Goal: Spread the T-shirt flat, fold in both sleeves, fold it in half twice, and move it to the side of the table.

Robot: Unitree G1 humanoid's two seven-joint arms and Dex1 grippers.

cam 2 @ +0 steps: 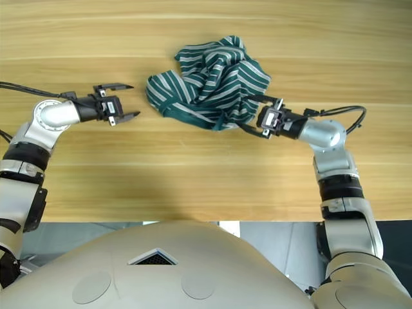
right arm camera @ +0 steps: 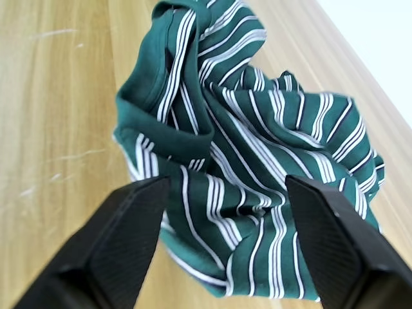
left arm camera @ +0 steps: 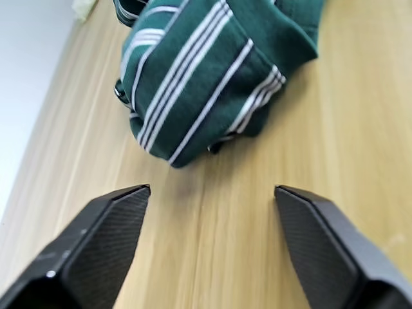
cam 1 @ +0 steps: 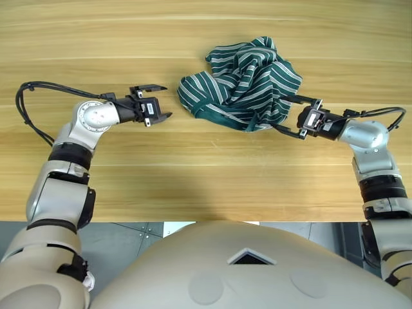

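Cloth lies in a crumpled heap toward the far middle of the wooden table (cam 1: 193, 174): the T-shirt (cam 1: 241, 80), dark green with thin white stripes, is bunched and folded over on itself, not spread. The left gripper (cam 1: 167, 101) hovers low over bare wood just beside the shirt's left edge, apart from the fabric, with its two black fingers (left arm camera: 103, 238) held wide and pointing at the nearest striped fold. The right gripper (cam 1: 283, 113) sits at the shirt's right edge, jaws likewise spread, one finger on either side of the bunched hem. From its wrist camera the striped cloth shows between the fingers (right arm camera: 122, 238), but whether they touch the cloth cannot be told. Neither gripper holds anything.
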